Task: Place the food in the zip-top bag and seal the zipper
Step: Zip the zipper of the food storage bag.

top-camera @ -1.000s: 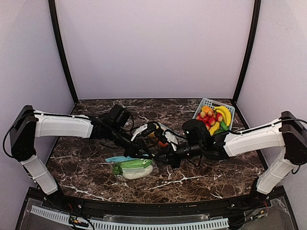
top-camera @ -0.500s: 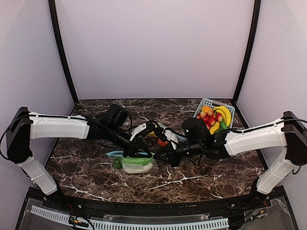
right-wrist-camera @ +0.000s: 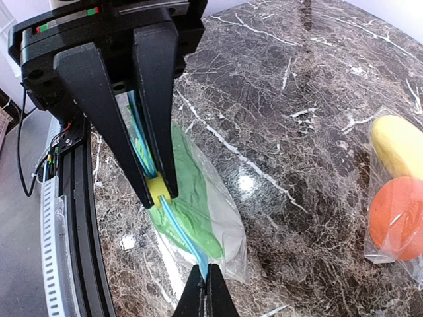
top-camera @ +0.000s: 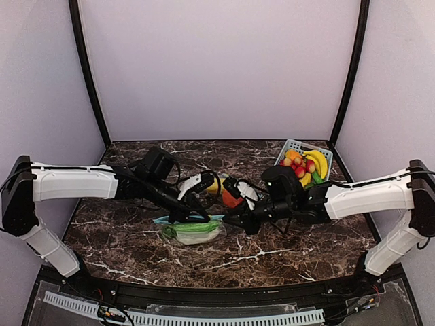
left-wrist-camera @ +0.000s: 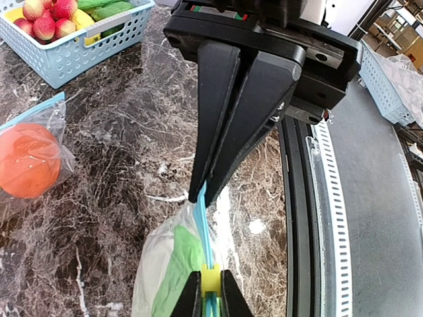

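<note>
A clear zip-top bag (top-camera: 194,231) with a blue zipper lies on the marble, stretched between both grippers. Through it show a green piece (right-wrist-camera: 192,191) and a white oblong (right-wrist-camera: 228,221) of the food. My left gripper (left-wrist-camera: 210,282) is shut on the yellow zipper slider (left-wrist-camera: 210,276). My right gripper (right-wrist-camera: 205,276) is shut on the blue zipper strip at the bag's end, and its black fingers (left-wrist-camera: 225,112) face the left wrist camera. In the top view the left gripper (top-camera: 204,218) and right gripper (top-camera: 231,216) meet over the bag's top edge.
A second clear bag (top-camera: 224,190) behind the grippers holds a yellow oblong (right-wrist-camera: 396,142) and an orange-red ball (right-wrist-camera: 396,218). A light blue basket (top-camera: 304,163) of toy fruit stands at the back right. The table's black front rail (left-wrist-camera: 297,218) runs close by.
Both arms have shifted: the left arm drew back to the left, the right gripper moved right. The bag's zipper edge now runs straight between them.
</note>
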